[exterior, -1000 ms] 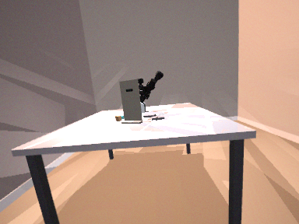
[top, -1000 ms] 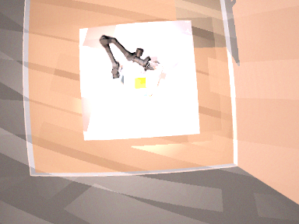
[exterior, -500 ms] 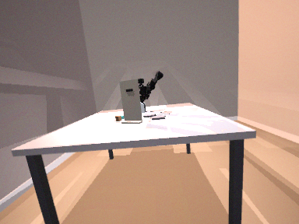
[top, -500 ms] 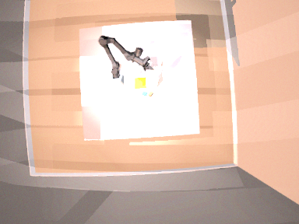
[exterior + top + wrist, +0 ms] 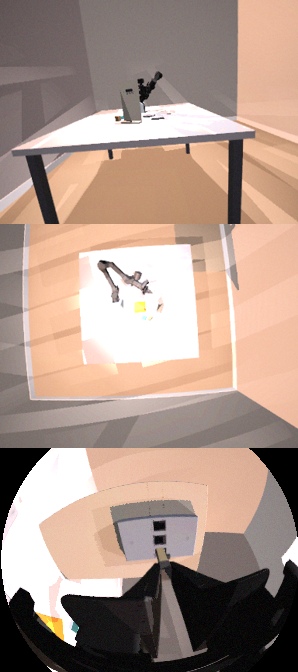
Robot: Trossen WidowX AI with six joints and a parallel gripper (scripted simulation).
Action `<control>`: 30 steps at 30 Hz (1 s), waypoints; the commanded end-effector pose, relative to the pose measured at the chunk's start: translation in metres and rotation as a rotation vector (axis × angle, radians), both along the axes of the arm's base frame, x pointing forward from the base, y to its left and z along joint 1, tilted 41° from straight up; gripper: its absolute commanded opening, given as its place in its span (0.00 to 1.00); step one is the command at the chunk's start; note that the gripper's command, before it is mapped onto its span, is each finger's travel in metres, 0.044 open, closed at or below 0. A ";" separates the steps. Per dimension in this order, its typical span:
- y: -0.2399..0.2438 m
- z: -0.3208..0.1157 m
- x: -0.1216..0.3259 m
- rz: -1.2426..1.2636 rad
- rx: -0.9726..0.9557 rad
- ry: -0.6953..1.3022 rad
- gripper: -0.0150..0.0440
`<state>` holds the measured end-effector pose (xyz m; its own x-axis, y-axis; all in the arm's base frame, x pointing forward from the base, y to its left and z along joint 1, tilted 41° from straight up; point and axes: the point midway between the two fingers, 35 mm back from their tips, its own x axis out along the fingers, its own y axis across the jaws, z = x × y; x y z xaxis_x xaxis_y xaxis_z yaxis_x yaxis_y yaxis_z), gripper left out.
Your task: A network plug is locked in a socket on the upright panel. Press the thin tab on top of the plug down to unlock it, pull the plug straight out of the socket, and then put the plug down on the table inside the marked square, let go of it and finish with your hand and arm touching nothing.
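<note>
While the black claw point(image 5: 150, 292) point(image 5: 164, 567) is near the front of the upright panel point(image 5: 161, 304) point(image 5: 132, 106) point(image 5: 140, 539), its two fingers are clamped on the small tan network plug point(image 5: 162, 556). The plug sits between the fingertips, down by the low edge of the panel's front, just under two dark square holes point(image 5: 159, 532). I cannot tell if the far end of the plug is in a socket or just outside it, or if the thin tab is pushed down. The yellow marked square point(image 5: 140, 306) point(image 5: 54, 624) lies on the white table point(image 5: 174, 334) point(image 5: 174, 126) on the front side of the panel, and the plug is up off it. A little teal block point(image 5: 144, 317) point(image 5: 122, 117) point(image 5: 75, 627) and a little orange-brown block point(image 5: 150, 318) point(image 5: 117, 118) lie near the panel's foot, off to one side.
</note>
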<state>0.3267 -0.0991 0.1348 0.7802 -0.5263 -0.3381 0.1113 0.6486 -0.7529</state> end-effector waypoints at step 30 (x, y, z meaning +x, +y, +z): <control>-0.035 0.043 -0.034 -0.003 -0.001 0.004 0.25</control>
